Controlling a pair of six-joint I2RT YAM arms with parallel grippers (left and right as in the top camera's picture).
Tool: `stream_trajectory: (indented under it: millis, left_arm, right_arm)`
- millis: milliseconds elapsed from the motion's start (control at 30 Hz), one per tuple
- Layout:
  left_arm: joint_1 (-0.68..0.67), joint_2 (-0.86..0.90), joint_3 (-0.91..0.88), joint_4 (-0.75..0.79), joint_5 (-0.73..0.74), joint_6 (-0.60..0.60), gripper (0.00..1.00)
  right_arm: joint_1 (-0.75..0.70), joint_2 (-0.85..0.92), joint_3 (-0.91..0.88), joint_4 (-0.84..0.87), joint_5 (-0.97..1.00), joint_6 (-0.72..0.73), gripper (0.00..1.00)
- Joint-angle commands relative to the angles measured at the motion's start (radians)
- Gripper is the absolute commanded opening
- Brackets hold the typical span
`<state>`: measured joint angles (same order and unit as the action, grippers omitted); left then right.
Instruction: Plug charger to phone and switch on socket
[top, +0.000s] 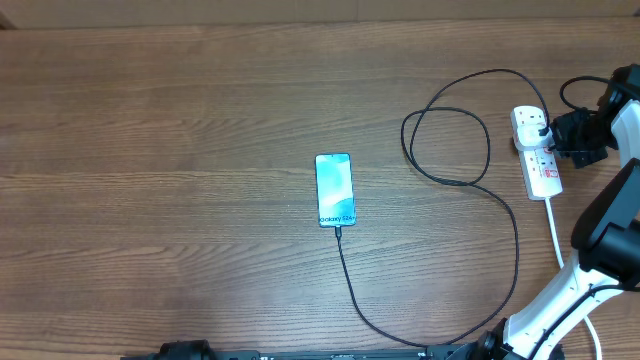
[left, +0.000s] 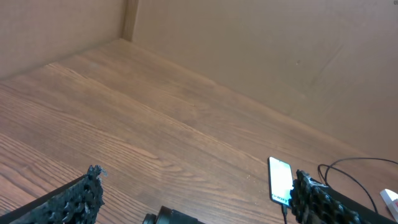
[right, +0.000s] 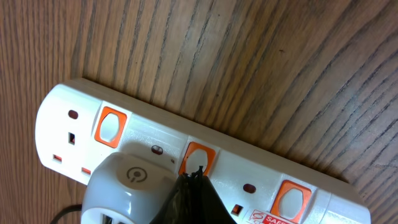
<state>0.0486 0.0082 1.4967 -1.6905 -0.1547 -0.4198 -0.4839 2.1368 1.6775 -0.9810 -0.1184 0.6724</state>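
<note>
Phone: centre, charger plugged in.
Socket: far right, long axis near-to-far.
Right end effector: pinched shut, tip at orange switch.
Left end effector: wide, empty, far off.

The phone screen reads "Galaxy"; the socket bears a red "SAFE…" label.

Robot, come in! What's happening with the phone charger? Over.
Left gripper open, over bare table. Right gripper shut, tips on a switch of the socket. Charger cable reaches the phone. Nothing blocking.
</note>
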Motion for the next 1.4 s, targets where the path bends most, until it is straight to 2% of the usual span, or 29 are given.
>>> stream_trajectory:
  millis: [0,433,633,800,933,967,1100,1333,1367]
  left_arm:
    - [0.01,-0.004,-0.002,0.002,-0.01,-0.007,1.0]
    - [0.01,-0.004,-0.002,0.002,-0.01,-0.007,1.0]
    - [0.01,-0.004,-0.002,0.002,-0.01,-0.007,1.0]
    - [0.01,-0.004,-0.002,0.002,-0.01,-0.007,1.0]
    - [0.01,-0.004,-0.002,0.002,-0.01,-0.007,1.0]
    - [0.01,-0.004,-0.002,0.002,-0.01,-0.007,1.0]
    - [0.01,-0.004,-0.002,0.002,-0.01,-0.007,1.0]
    - [0.01,-0.004,-0.002,0.002,-0.01,-0.007,1.0]
    - [0.01,-0.004,-0.002,0.002,-0.01,-0.007,1.0]
  right_arm:
    - [0.006,0.01,0.034,0.01,-0.04,-0.012,0.04]
    - [0.082,0.101,0.03,0.016,-0.049,-0.039,0.04]
    - [0.104,0.036,0.074,-0.112,-0.018,-0.032,0.04]
    - [0.089,-0.117,0.126,-0.267,0.153,0.018,0.04]
    - [0.084,-0.295,0.126,-0.355,0.255,0.042,0.04]
    - [0.084,-0.384,0.126,-0.389,0.259,0.042,0.04]
    - [0.103,-0.566,0.126,-0.447,0.198,0.016,0.04]
    - [0.159,-0.9,0.126,-0.504,-0.08,-0.255,0.04]
    - [0.164,-0.941,0.126,-0.517,-0.097,-0.262,0.16]
